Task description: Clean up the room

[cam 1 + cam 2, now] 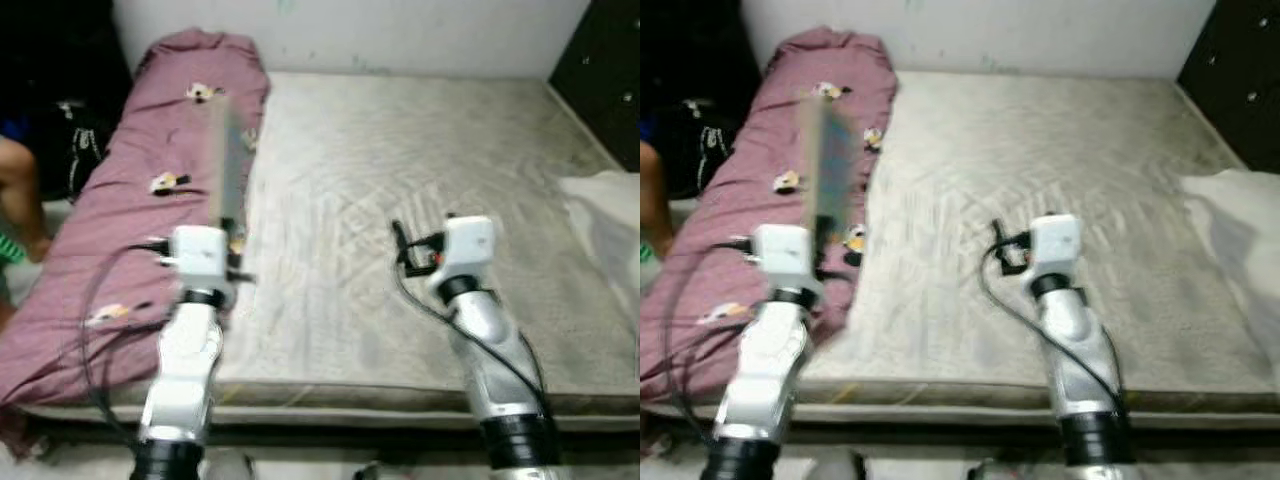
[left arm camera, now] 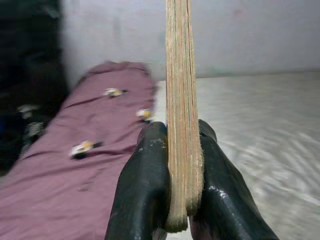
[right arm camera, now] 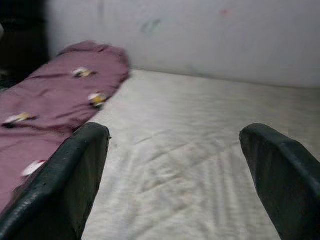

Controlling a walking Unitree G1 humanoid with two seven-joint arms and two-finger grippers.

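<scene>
Left gripper (image 2: 184,165) raised, jaws clamping upright board (image 2: 183,90) over mattress (image 1: 420,200).

A home bedroom; a bare mattress (image 1: 400,230) fills it, a maroon blanket (image 1: 130,230) bunched along one side.

A bare grey-beige mattress (image 1: 400,200) fills the bed, its far edge against the pale wall and its near edge just in front of the robot. Along its left edge lies a long maroon blanket (image 1: 140,220) with small white-and-yellow printed figures, bunched up at the far left corner and reaching down to the near left corner. At the right edge a rumpled white cloth (image 1: 605,215) rests on the mattress.
</scene>
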